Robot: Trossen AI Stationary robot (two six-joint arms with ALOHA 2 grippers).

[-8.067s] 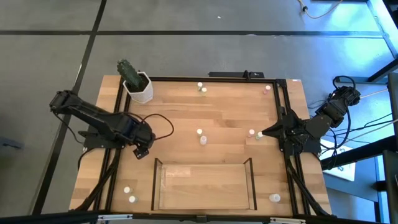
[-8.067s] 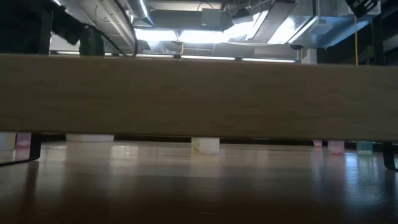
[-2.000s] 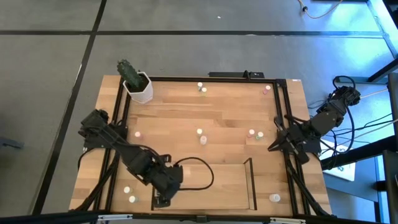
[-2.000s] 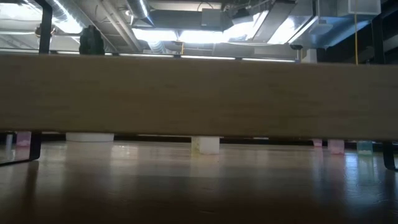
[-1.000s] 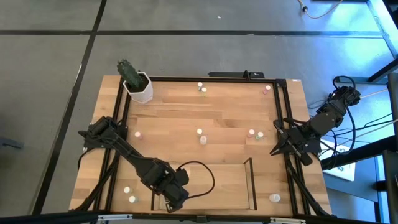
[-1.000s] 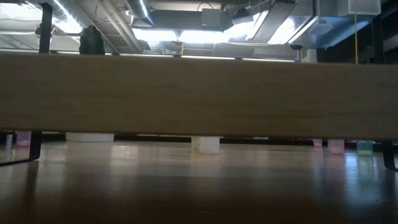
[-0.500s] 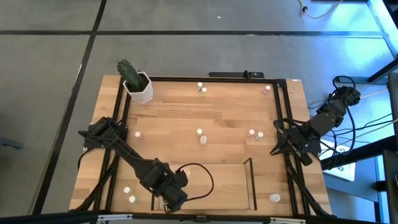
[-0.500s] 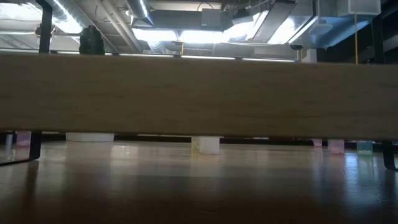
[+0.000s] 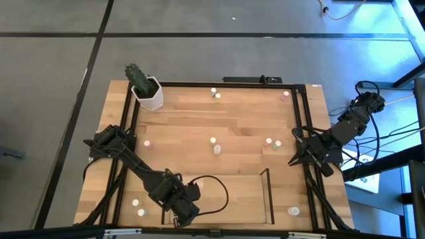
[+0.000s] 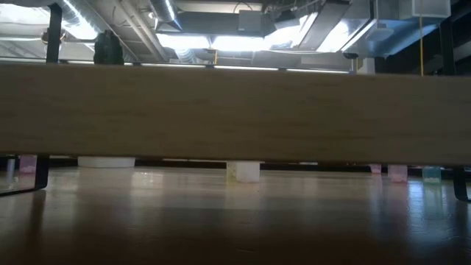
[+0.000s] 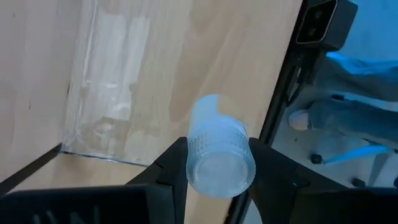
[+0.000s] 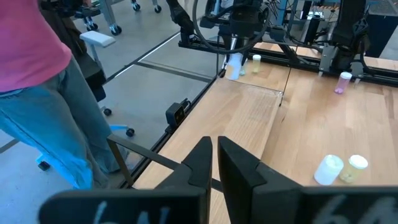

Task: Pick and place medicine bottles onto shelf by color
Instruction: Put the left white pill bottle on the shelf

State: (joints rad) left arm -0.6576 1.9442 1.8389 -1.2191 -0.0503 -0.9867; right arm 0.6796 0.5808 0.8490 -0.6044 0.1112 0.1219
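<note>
Left gripper (image 9: 180,214) lower left of high view, over shelf (image 9: 265,178) left corner, clamped on pale bottle (image 11: 214,149). Right gripper (image 9: 292,159) right edge, fingers closed, empty. Other bottles scattered: centre (image 9: 216,149), top (image 9: 214,91), lower left (image 9: 135,202), lower right (image 9: 293,211).
</note>
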